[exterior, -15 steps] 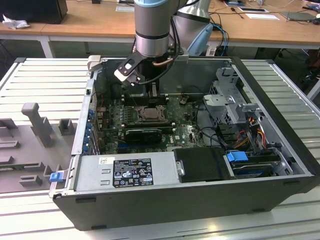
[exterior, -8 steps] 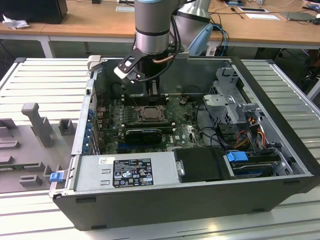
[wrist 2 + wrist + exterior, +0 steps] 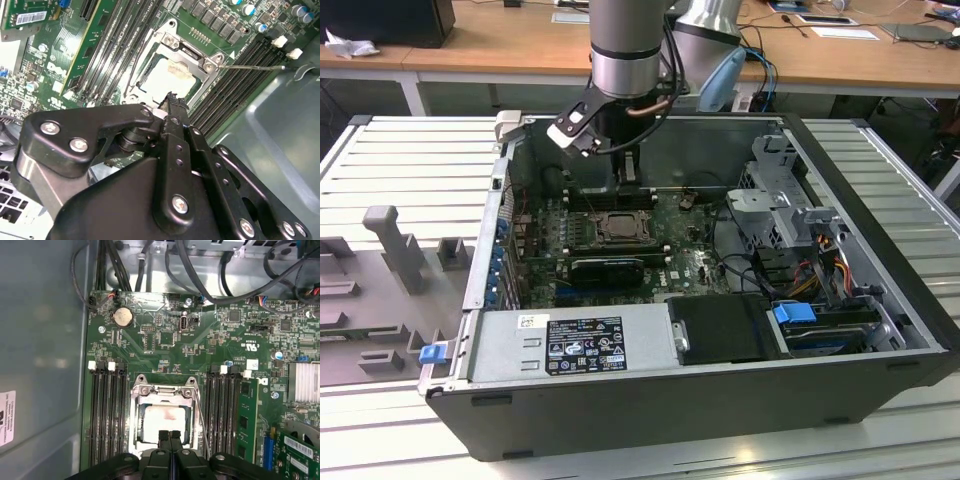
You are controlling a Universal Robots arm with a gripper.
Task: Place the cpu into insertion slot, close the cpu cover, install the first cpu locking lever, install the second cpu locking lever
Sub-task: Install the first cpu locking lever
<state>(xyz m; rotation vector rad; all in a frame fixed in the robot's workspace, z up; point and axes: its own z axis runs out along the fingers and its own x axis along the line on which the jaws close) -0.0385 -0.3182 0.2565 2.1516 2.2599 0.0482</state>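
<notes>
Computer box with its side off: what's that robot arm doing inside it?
The grey robot arm reaches into the open dark grey computer case. Its black gripper, shut and holding nothing, hovers just over the pale silver square cpu. The cpu sits in place on the green motherboard, with the thin silvery cpu cover frame folded down around it. One thin wire lever sticks out sideways, apparently unlatched.
</notes>
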